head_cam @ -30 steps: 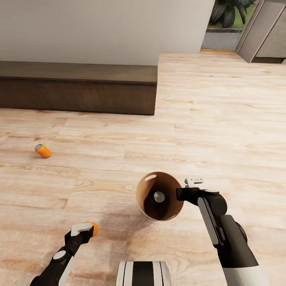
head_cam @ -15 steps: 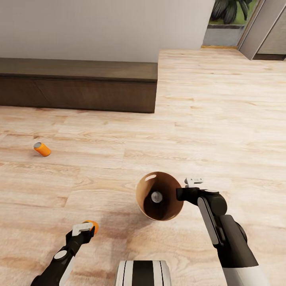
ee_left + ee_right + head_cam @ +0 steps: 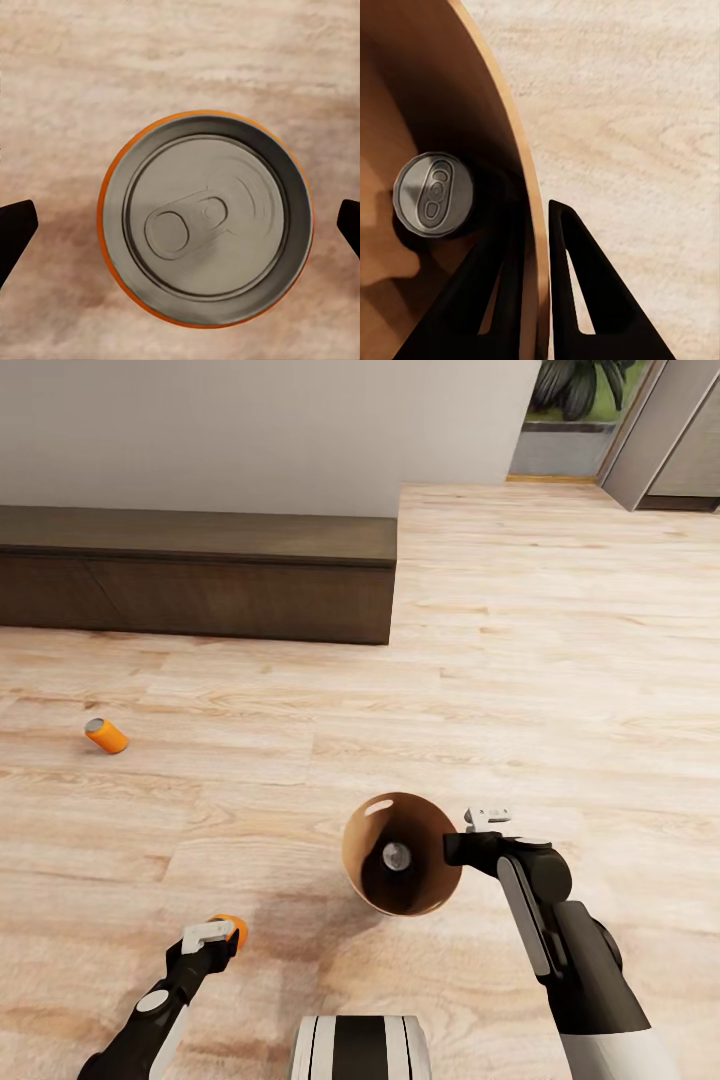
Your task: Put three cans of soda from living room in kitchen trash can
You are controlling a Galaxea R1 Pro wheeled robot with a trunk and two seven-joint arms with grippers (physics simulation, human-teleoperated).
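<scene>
One can of soda stands upright on the wood floor, grey top facing my left wrist camera. My left gripper hangs open above it, a fingertip on each side and apart from it. In the head view this can shows as an orange spot just past the left gripper. My right gripper is shut on the rim of the trash can, which hangs tilted over the floor. A second can rests inside it. A third can stands upright at the far left.
A long low dark-brown cabinet runs along the white wall at the back left. Light wood floor stretches right toward a doorway with grey panels and a plant behind it. My base sits at the lower edge.
The head view shifted slightly a second ago. The can inside the bin has shifted a little. Both grippers keep their places.
</scene>
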